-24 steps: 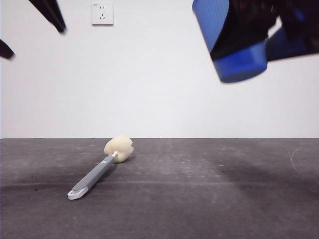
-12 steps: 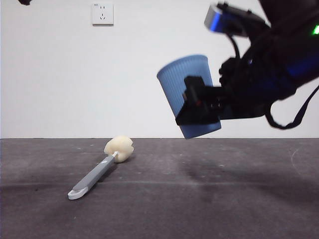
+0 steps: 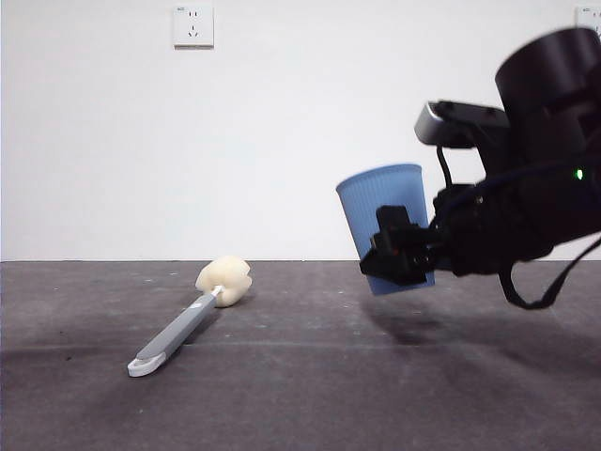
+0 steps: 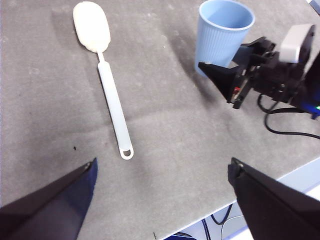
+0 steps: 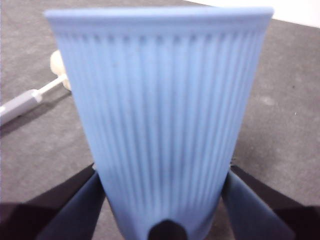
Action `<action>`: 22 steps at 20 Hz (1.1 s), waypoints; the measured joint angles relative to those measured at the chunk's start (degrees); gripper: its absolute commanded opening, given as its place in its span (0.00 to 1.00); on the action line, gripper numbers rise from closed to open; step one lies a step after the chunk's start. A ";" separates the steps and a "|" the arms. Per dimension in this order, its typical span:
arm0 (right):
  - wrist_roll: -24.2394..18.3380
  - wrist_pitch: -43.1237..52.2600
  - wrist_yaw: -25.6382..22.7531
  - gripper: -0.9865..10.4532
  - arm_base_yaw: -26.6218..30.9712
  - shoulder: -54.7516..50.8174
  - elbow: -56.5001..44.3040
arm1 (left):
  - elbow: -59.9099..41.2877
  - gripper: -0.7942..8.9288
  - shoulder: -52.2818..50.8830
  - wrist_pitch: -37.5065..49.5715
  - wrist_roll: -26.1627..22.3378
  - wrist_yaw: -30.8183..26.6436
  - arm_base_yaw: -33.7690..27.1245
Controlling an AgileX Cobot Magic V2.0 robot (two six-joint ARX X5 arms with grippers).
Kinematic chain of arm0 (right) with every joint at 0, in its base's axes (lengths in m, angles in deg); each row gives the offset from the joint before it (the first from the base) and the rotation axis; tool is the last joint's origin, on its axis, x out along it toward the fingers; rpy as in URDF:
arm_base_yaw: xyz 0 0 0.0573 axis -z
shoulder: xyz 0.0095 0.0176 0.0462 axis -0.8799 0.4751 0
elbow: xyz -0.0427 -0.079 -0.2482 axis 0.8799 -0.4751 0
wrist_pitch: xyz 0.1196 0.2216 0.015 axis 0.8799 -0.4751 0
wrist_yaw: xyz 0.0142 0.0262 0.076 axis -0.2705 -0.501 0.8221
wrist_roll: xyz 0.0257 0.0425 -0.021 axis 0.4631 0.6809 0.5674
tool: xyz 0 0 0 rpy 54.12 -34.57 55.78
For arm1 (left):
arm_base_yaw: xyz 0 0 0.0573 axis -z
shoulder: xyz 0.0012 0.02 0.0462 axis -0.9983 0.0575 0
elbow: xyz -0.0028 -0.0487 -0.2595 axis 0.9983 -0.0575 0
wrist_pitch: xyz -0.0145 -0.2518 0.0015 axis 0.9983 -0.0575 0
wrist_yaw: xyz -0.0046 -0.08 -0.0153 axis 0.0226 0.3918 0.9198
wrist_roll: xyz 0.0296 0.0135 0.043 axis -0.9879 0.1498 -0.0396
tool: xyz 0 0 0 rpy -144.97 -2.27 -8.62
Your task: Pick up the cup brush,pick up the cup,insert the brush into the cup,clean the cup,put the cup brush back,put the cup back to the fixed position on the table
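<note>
Right gripper (image 3: 406, 256) clamps cup (image 3: 385, 221) low at frame right for set-down; left gripper (image 4: 162, 185) jaws apart; cup brush (image 3: 188, 318) lies lower left.

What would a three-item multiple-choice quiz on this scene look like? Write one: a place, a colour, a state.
1. Where is the cup brush?
A. lying on the table
B. inside the cup
C. in the left gripper

2. What colour is the cup?
A. red
B. blue
C. white

3. What state is the right gripper in?
A. open and empty
B. out of view
C. shut on the cup

Answers: 1 A, the brush lies flat, untouched. 2 B, its ribbed wall is blue. 3 C, jaws press both sides of the cup.
</note>
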 measured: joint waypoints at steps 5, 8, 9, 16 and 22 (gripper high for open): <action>2.51 4.22 4.46 0.07 2.99 6.62 0.92 | 0.00 0.53 0.00 0.15 0.00 -1.42 0.02; 2.99 3.58 5.35 0.07 3.52 7.10 1.55 | 0.00 0.53 0.00 0.15 -0.02 -1.55 0.02; 2.99 2.47 5.40 0.07 3.65 7.10 1.64 | 0.00 0.53 0.00 0.15 -0.02 -1.55 0.02; 2.03 -5.97 8.63 0.21 4.44 5.62 2.95 | 0.00 0.53 0.02 0.15 -0.04 -1.60 0.02; 1.42 -7.06 8.81 0.45 4.48 5.40 3.19 | 0.00 0.53 0.00 -0.31 -0.11 -1.62 0.02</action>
